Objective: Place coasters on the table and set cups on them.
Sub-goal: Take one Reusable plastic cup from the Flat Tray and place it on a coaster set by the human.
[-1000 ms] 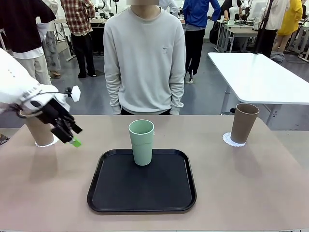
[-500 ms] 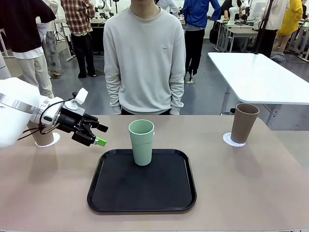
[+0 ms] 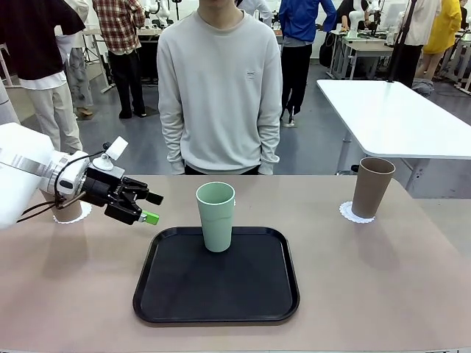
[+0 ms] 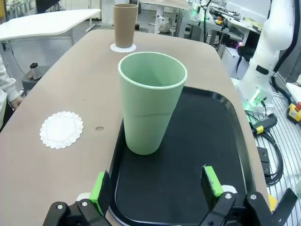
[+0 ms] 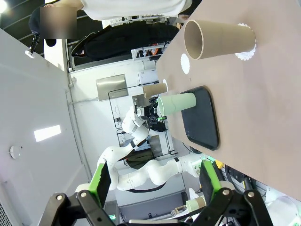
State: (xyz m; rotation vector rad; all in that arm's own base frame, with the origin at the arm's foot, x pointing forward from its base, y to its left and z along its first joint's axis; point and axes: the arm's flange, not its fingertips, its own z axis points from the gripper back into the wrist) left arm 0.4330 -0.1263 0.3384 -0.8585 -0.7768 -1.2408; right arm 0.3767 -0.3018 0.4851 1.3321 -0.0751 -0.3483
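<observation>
A mint green cup (image 3: pixel 215 217) stands upright at the far edge of the black tray (image 3: pixel 221 294). My left gripper (image 3: pixel 145 208) hovers level just left of it, open and holding nothing. In the left wrist view the mint cup (image 4: pixel 151 101) stands ahead between my open fingers (image 4: pixel 101 186), and a bare coaster (image 4: pixel 61 129) lies on the table beside the tray. One tan cup (image 3: pixel 372 187) stands on a coaster (image 3: pixel 355 214) at the right. Another tan cup (image 3: pixel 70 209) stands on a coaster (image 3: pixel 76 214) behind my left arm. My right gripper (image 5: pixel 155 181) is open and holds nothing, off from the tan cup (image 5: pixel 218 38).
A person in a grey sweater (image 3: pixel 221 88) stands at the table's far edge with both arms down. The tan table (image 3: pixel 368 279) has a tan cup on each side of the tray. A white table (image 3: pixel 390 110) stands behind at the right.
My left gripper moved from beside the left tan cup, turned level and swung right toward the mint cup, then eased back slightly. The cups and the person have not moved.
</observation>
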